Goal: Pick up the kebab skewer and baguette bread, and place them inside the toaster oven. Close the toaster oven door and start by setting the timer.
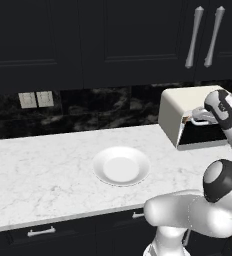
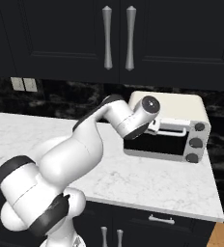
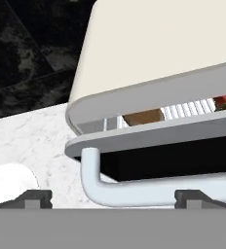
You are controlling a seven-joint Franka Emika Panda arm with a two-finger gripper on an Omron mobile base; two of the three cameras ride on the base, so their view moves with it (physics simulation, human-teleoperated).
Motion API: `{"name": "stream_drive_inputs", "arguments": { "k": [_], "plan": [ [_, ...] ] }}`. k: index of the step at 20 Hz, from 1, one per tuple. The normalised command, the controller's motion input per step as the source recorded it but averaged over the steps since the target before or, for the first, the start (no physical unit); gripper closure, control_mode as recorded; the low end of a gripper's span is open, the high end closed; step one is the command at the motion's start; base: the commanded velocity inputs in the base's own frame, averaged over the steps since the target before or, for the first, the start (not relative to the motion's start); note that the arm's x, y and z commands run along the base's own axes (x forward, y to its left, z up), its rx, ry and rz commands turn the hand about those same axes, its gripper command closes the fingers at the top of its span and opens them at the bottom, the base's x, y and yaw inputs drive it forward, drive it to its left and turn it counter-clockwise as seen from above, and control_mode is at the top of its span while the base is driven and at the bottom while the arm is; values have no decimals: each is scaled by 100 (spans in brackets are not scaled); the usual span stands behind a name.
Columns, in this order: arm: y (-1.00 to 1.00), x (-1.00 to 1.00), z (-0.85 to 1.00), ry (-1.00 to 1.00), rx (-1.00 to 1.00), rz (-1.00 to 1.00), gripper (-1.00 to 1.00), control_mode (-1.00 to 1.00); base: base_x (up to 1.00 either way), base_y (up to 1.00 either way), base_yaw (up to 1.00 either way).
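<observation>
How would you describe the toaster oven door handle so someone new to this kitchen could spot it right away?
On the white marble counter, under the dark cabinets, stands a cream toaster oven. Along the top edge of its dark glass door runs the handle, a silver bar, unlike the dark round knobs to its right.

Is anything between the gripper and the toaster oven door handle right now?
Nothing visible stands between them. The open gripper sits right at the silver handle of the toaster oven door, its fingertips spaced along the bar. The door is nearly shut, with the baguette bread showing through the gap.
</observation>
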Motion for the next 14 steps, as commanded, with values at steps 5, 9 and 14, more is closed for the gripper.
{"name": "stream_drive_inputs", "arguments": {
  "k": [5,9,14],
  "plan": [
    [42,59,-43,0,0,0,-100,-100,0,0,0],
    [35,58,-59,0,0,0,-100,-100,0,0,0],
    [39,48,-66,0,0,0,-100,-100,0,0,0]
  ]
}}
